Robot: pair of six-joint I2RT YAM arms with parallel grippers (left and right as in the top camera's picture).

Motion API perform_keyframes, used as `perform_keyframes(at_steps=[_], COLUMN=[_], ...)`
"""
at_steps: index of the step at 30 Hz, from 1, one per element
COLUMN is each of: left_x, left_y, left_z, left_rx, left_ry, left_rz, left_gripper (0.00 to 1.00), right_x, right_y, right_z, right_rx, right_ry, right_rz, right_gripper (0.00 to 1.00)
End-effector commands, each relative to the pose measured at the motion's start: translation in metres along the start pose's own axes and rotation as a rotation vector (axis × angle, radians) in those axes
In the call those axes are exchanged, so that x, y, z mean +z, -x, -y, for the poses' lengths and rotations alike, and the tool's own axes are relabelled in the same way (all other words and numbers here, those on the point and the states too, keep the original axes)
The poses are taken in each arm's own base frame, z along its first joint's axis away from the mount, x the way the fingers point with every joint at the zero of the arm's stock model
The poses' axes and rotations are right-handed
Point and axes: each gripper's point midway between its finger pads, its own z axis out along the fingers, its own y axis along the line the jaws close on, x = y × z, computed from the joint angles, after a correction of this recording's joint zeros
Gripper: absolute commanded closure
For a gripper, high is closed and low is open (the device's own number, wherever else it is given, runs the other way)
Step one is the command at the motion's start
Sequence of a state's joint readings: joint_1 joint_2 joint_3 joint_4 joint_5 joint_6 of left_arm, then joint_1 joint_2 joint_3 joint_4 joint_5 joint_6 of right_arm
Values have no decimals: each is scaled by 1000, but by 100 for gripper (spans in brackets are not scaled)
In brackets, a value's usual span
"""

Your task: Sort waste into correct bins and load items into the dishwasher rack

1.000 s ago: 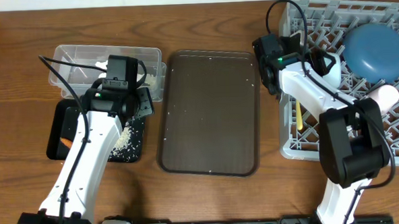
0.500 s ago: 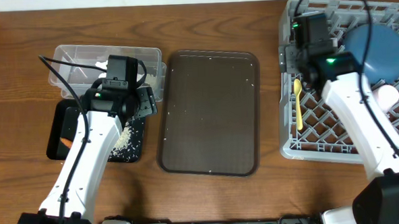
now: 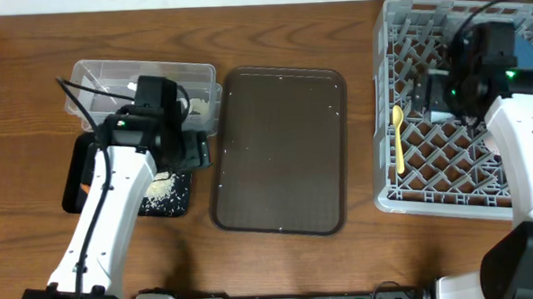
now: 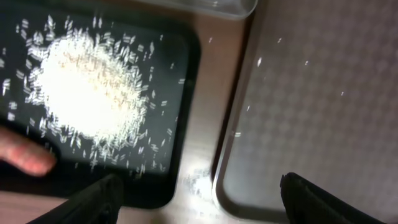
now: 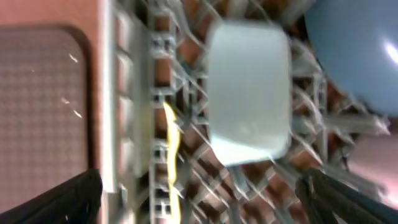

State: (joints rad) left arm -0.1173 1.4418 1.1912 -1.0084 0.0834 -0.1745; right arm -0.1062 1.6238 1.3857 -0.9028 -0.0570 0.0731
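Note:
My left gripper hangs open over the gap between the black tray and the brown serving tray, holding nothing. Loose rice lies heaped in the black tray, with an orange stick at its left side. The clear tub behind it holds white tissue bits. My right gripper is open and empty above the grey rack. Below it a light blue cup sits upturned on the pegs. Beside the cup are the dark blue plate, a pink cup and the yellow spoon.
The large brown serving tray lies between the bins and the rack, with a few white grains on it. The right arm hides much of the rack's middle in the overhead view. Bare wooden table runs along the front.
The right arm has risen slightly and turned its wrist over the rack, its jaws spreading wider. The left gripper has opened and shifted slightly toward the front.

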Motion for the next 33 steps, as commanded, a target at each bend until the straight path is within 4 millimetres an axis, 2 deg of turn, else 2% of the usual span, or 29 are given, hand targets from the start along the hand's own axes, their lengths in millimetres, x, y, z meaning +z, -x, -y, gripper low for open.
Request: perform_keyframes(at_steps=[1, 6, 9, 14, 17, 18, 25, 29, 33], left_x=[-8, -16, -28, -55, -69, -72, -100, -104, -104], left_y=[-6, -16, -17, -25, -37, -41, -57, -58, -58], left_z=[-3, -6, -7, -7, -10, -11, -13, -13, -13], left_rx=[2, 3, 11, 33, 37, 39, 44, 45, 45], left_ry=[-11, -10, -22, -72, -99, -104, -138, -142, -142], left_rz=[-30, -13, 74, 305, 430, 457, 608, 628, 626], left_gripper=[17, 17, 17, 17, 17, 9, 8, 8, 7], right_x=[-13, -34, -46, -64, -82, -87, -121, -126, -121], right_y=[-2, -14, -20, -37, -47, -50, -68, -79, -89], right_z=[10, 23, 21, 17, 12, 13, 11, 11, 11], right_rx=[31, 74, 83, 67, 46, 43, 22, 23, 28], right_ry=[-14, -20, 23, 53, 71, 65, 56, 55, 55], right_rz=[4, -6, 37, 197, 343, 381, 560, 551, 509], right_gripper=[1, 1, 1, 1, 1, 1, 1, 1, 1])
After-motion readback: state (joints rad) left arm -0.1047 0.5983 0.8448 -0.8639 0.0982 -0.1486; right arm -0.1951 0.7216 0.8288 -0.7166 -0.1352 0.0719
